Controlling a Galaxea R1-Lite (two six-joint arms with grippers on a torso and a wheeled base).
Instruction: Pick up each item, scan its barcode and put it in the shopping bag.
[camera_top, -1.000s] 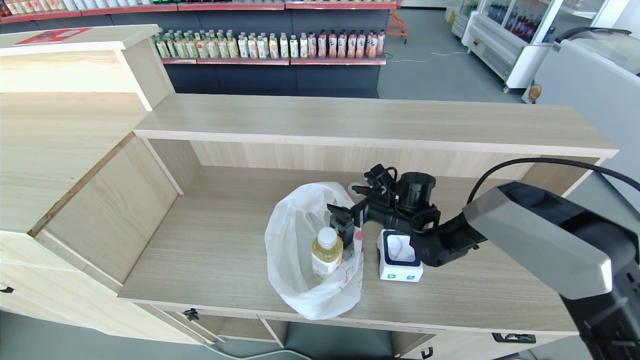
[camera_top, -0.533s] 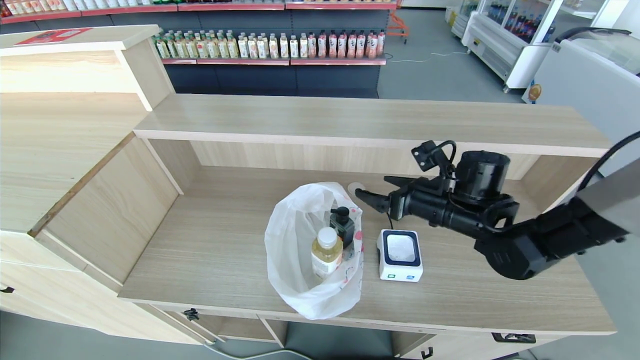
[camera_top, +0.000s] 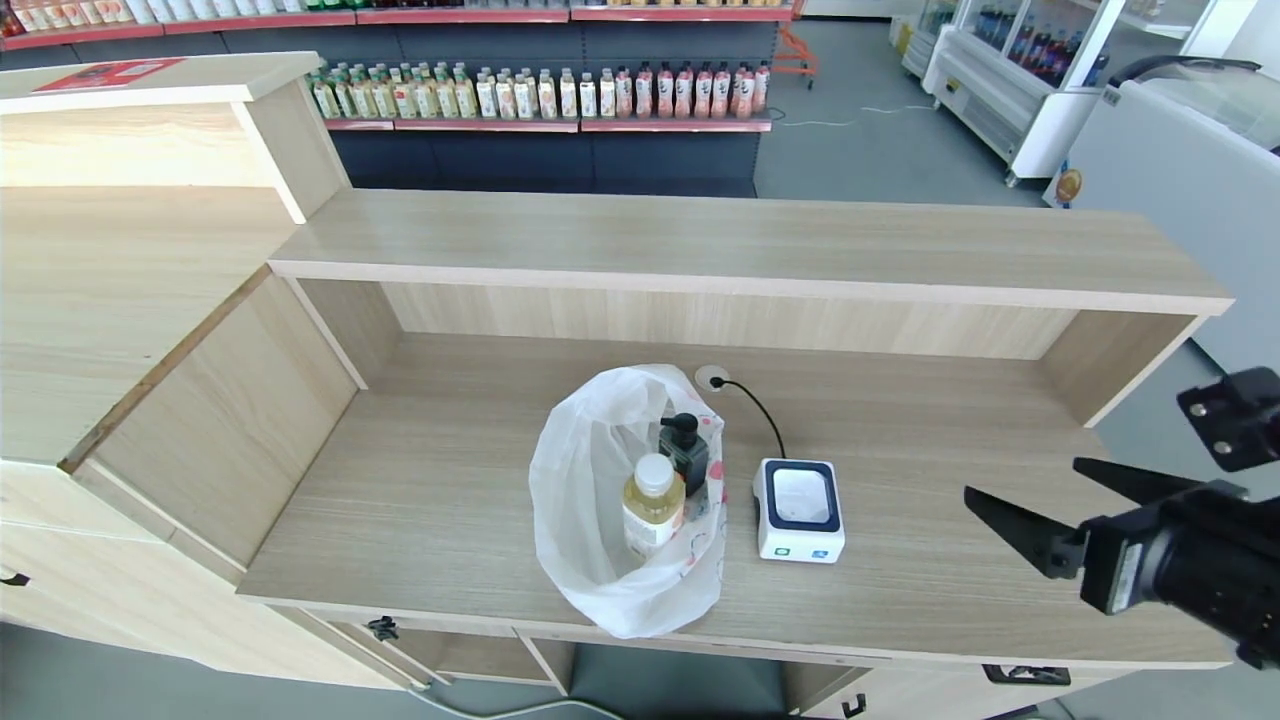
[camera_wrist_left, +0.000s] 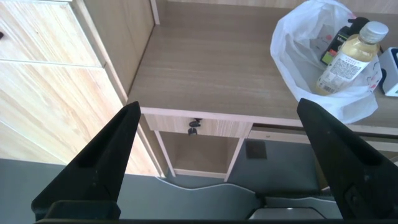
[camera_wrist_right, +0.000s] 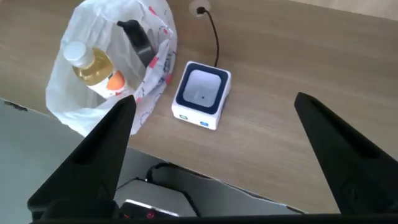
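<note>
- Head view: the right gripper (camera_top: 1020, 476) has drawn back from the mouth of the shopping bag (camera_top: 600, 520), where it was a second ago. It has passed over the scanner (camera_top: 799, 510) and is now high over the right part of the bench (camera_top: 450, 480).
- Its fingers are spread wide with nothing between them.
- The dark pump bottle (camera_top: 686, 447) that the gripper was on a second ago now stands free inside the bag, just behind the white-capped bottle of yellow drink (camera_top: 653, 505).
- The bag stands open near the bench's front edge, with the scanner just beside it on the robot's right. Neither has shifted.
- The scanner's black cable (camera_top: 755, 405) curves back to a small round port in the bench top.
- The left gripper (camera_wrist_left: 214, 112) hangs off the front of the bench, well apart from the bag, its fingers spread and empty.
</note>
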